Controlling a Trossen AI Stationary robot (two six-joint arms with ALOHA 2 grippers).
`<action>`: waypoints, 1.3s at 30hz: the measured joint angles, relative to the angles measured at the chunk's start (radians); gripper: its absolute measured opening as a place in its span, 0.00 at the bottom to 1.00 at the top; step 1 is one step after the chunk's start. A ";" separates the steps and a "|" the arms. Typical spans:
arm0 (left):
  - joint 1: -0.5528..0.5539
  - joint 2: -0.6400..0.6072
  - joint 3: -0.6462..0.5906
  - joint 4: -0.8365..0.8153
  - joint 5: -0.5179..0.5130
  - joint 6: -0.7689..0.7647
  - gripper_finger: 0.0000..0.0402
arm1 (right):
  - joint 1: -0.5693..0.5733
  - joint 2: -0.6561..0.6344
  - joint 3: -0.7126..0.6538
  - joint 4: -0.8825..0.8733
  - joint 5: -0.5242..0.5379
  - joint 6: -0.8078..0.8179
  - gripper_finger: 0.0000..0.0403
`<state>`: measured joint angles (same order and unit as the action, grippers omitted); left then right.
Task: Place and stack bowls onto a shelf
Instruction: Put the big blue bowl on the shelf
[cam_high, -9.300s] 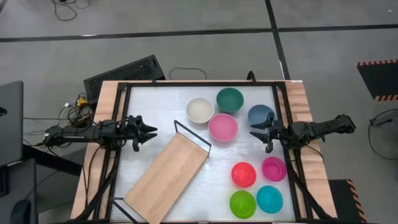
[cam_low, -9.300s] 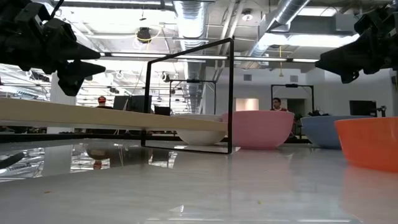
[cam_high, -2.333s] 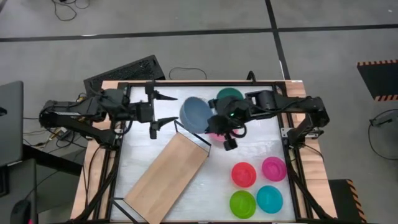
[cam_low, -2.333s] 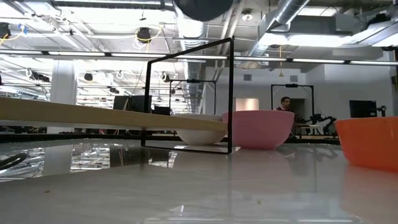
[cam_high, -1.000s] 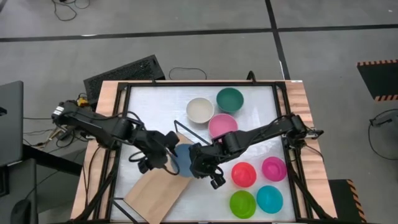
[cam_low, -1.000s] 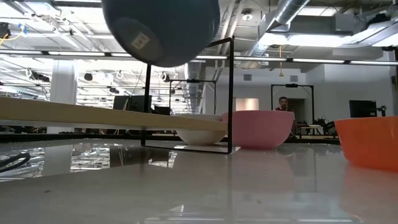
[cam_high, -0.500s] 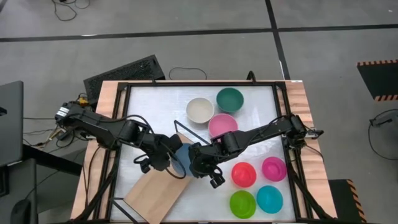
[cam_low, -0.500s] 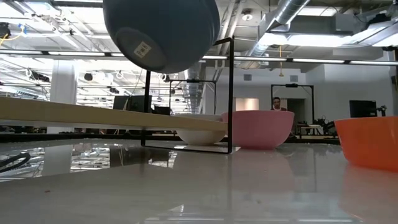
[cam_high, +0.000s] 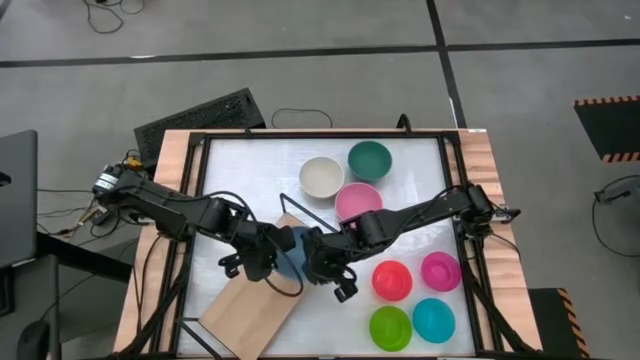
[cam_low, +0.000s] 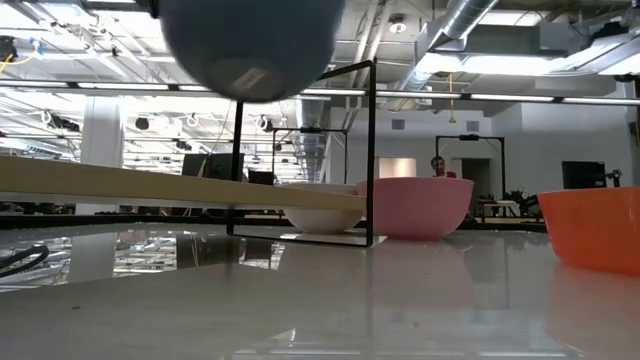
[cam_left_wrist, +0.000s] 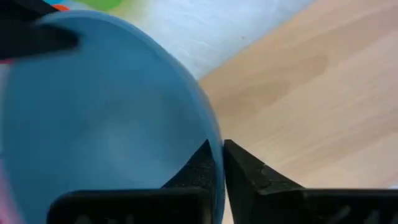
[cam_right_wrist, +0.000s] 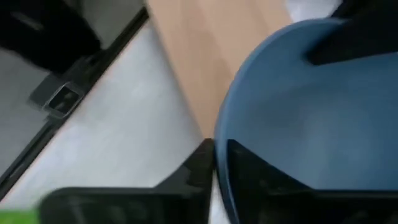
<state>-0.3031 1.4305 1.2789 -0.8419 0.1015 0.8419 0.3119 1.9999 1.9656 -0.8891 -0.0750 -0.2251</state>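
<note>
Navy blue bowl (cam_high: 291, 252): held in the air over the wooden shelf (cam_high: 262, 290), between the two grippers; the low view shows its underside high above the board.
Left gripper (cam_high: 270, 252): on the bowl's rim at the side away from the pink bowl (cam_high: 358, 203); fingers pinched together on the rim, one inside, one outside.
Right gripper (cam_high: 316, 258): at the opposite rim, one finger on each side of the wall; whether it grips or has slackened, I cannot tell.
Shelf: lies slantwise on the white tabletop (cam_high: 420, 230), wire frame end near the cream-white bowl (cam_high: 321, 176).
Other bowls: dark green (cam_high: 369, 159) beside the cream-white one; red (cam_high: 392, 280), magenta (cam_high: 440, 271), lime green (cam_high: 390, 327) and cyan (cam_high: 433, 319) clustered apart from the shelf.
</note>
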 joint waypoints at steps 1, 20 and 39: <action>0.000 -0.002 0.001 0.006 -0.003 -0.009 0.00 | 0.000 0.000 0.000 0.007 0.018 0.014 0.23; -0.119 -0.004 0.003 -0.224 -0.031 -0.425 0.00 | 0.020 -0.045 0.255 -0.214 0.020 0.218 0.66; -0.612 -0.006 -0.075 -0.064 -0.102 -0.658 0.00 | 0.097 -0.120 0.287 -0.355 0.178 0.407 0.66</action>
<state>-0.9150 1.4242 1.2039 -0.9059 -0.0007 0.1843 0.4084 1.8803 2.2528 -1.2440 0.1030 0.1817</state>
